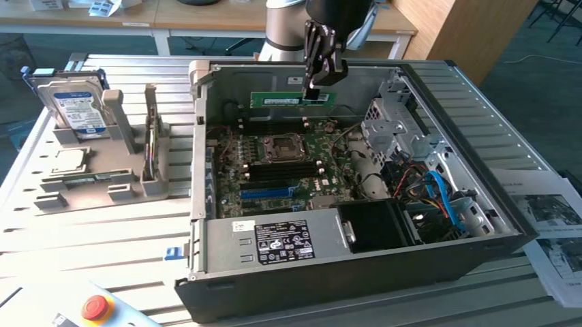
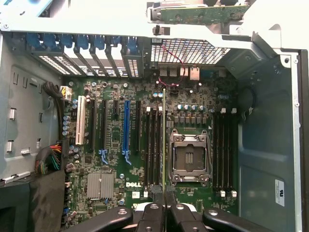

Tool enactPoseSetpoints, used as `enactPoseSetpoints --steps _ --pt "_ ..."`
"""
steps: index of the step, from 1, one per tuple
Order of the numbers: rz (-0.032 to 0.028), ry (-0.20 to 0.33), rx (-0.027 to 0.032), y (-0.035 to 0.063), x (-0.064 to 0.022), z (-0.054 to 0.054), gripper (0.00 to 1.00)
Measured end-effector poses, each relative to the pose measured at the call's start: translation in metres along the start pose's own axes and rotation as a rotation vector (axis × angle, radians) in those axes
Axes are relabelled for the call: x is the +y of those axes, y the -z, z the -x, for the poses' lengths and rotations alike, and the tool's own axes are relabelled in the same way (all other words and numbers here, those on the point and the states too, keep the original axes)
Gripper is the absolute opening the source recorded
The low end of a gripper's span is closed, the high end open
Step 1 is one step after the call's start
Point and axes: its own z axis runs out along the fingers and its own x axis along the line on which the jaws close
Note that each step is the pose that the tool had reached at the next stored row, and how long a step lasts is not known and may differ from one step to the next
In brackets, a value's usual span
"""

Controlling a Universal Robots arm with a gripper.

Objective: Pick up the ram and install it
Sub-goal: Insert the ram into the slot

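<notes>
The ram (image 1: 289,99), a narrow green stick with a white label, hangs level above the open computer case (image 1: 204,170), over the far part of the motherboard (image 1: 314,160). My gripper (image 1: 320,92) is shut on its end toward the exterior view's right. In the wrist view the ram (image 2: 164,140) is seen edge-on as a thin line running out from between my fingers (image 2: 153,212), in line with the black memory slots (image 2: 153,145) beside the empty CPU socket (image 2: 189,157). More slots (image 2: 224,150) lie on the socket's other side.
On the exterior view's left a grey holder (image 1: 118,119) carries a hard drive (image 1: 80,109) and a square silver CPU chip (image 1: 68,160). A power supply (image 1: 282,242) and drive cage (image 1: 396,119) line the case. Papers (image 1: 555,225) lie at the right, and a red stop button (image 1: 95,308) sits near the front.
</notes>
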Motion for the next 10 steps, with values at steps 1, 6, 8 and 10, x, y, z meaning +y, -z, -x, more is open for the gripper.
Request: enactPoseSetpoints --steps 1,6,8,10 --pt "0.0000 0.000 0.0001 0.0000 0.0000 0.0000 0.12" --pt "0.0000 0.000 0.0000 0.0000 0.0000 0.0000 0.12" --pt "0.0001 0.000 0.0001 0.0000 0.0000 0.0000 0.12" --pt "0.0000 0.000 0.0000 0.0000 0.0000 0.0000 0.12"
